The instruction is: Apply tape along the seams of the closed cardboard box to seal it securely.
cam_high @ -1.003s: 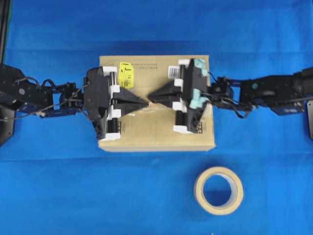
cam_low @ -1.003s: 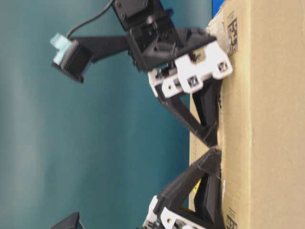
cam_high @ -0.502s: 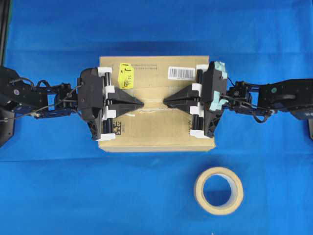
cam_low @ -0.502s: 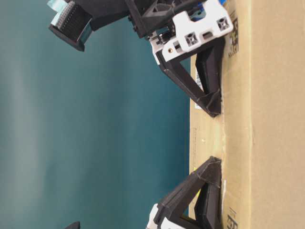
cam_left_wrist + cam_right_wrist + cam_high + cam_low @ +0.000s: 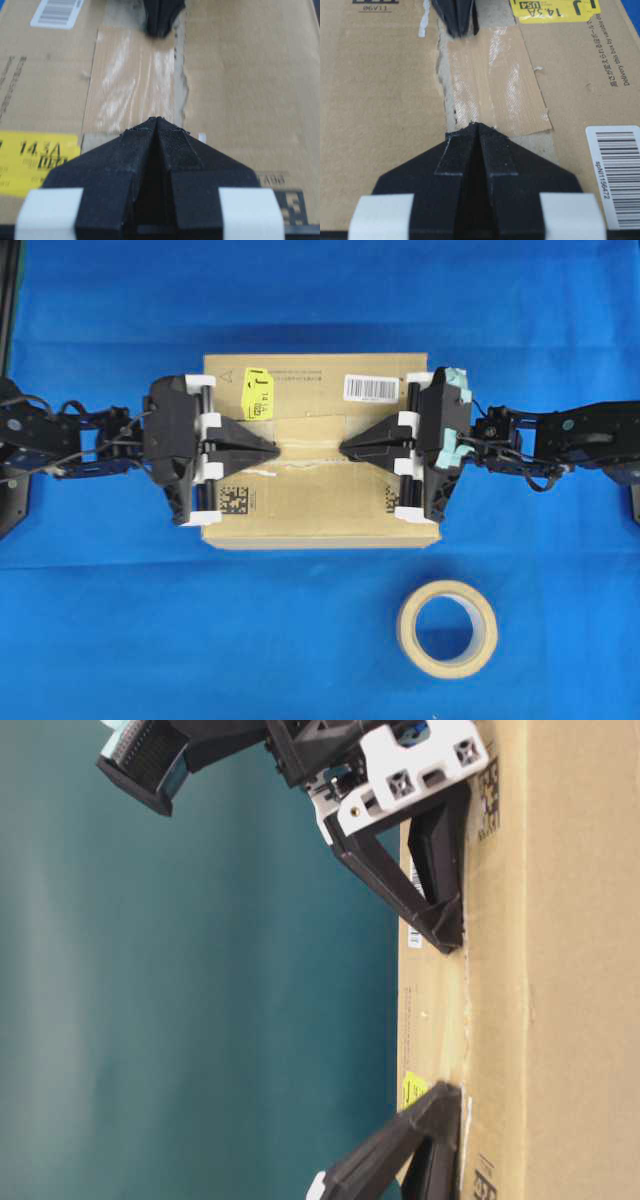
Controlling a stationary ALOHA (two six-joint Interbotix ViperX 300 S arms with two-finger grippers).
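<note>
Two black robot grippers press down on the top of a large brown cardboard box [image 5: 320, 450] standing on a blue-covered table [image 5: 150, 640], facing each other along the box's middle line. The left gripper [image 5: 277, 449] and the right gripper [image 5: 343, 449] both have their jaws pressed together with nothing pinched between them, and their pointed tips rest at opposite ends of a short rectangular piece of tan-brown paper tape [image 5: 492, 75] that lies flat on the box top. The tape sits across the straight slit between the two top flaps [image 5: 181, 75], which is edged with pale, ragged remnants of older tape; from the wrist views the strip appears to lie on both flaps, with the slit running beneath it. A beige ring-shaped tape roll [image 5: 447, 629] lies on the table in front of the box, well apart from it. The paper strip looks thin, light and limp, with shiny patches suggesting it is already stuck down in places, so it likely calls for rubbing flat with closed tips rather than lifting; any regrasp would best start at a loose corner. The box appears stiff enough to take firm downward pressure.
</note>
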